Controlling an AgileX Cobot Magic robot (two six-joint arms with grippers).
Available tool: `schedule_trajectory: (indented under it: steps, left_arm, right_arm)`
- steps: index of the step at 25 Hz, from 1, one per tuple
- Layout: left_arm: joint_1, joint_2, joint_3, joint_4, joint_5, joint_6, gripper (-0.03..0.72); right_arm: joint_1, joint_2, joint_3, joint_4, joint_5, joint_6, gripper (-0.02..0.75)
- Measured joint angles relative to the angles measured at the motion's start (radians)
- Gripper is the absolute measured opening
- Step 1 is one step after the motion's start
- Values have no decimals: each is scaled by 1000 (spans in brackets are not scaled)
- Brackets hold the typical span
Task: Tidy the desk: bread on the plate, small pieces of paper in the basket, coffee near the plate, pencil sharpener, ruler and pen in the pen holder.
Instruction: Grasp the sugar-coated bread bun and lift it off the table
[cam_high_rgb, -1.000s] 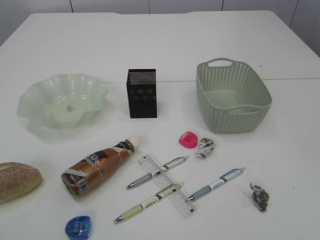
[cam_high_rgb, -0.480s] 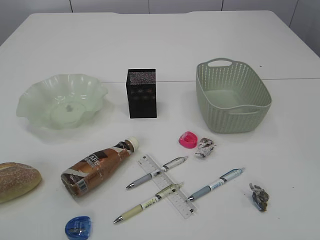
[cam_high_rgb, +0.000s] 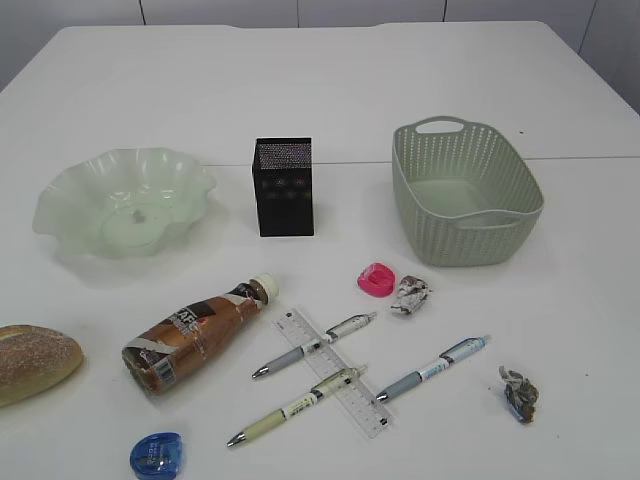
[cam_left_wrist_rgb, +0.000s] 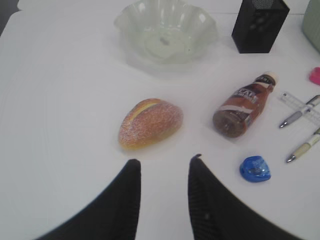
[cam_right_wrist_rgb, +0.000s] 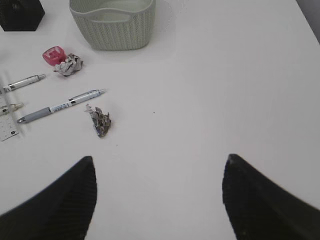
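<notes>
White desk (cam_high_rgb: 330, 90) fills my exterior feed, with everything still scattered across it. I see the pale green ruffled plate (cam_high_rgb: 125, 200) at the far left with nothing on it, the black mesh pen holder (cam_high_rgb: 284, 187) upright beside it toward the middle, and the sage-green basket (cam_high_rgb: 466, 192) at the right. The bread (cam_high_rgb: 33, 362) lies on the desk at the left edge, well apart from the plate. The coffee (cam_high_rgb: 198, 334) bottle lies on its side, cap pointing toward the pen holder. Just right of it the clear ruler (cam_high_rgb: 330, 371) lies flat with two pens across it (cam_high_rgb: 312, 345) (cam_high_rgb: 297, 405), and a third pen (cam_high_rgb: 432, 368) lies beside them. A pink pencil sharpener (cam_high_rgb: 376, 279) sits just beside one crumpled paper ball (cam_high_rgb: 410, 295); the second paper ball (cam_high_rgb: 520, 393) lies farther right. A blue pencil sharpener (cam_high_rgb: 157, 456) rests at the near edge. On my left wrist feed the left gripper (cam_left_wrist_rgb: 162, 162) hangs over bare desk just short of the bread, jaws partly apart and holding nothing. On the right wrist feed the right gripper (cam_right_wrist_rgb: 159, 165) stands wide apart, empty, with the second paper ball ahead to its left.
</notes>
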Motion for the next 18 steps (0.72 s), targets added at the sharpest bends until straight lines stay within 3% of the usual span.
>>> schedule_trajectory:
  steps: [7, 13, 18]
  left_arm:
    - [-39, 245, -122, 112, 8, 17, 257]
    - [-95, 521, -227, 195, 3, 20, 413]
    - [-235, 717, -309, 365, 4, 20, 508]
  right_arm:
    - [0, 182, 0, -7, 0, 41, 577]
    - [0, 404, -29, -26, -9, 122, 577]
    - [0, 602, -140, -26, 14, 160, 577]
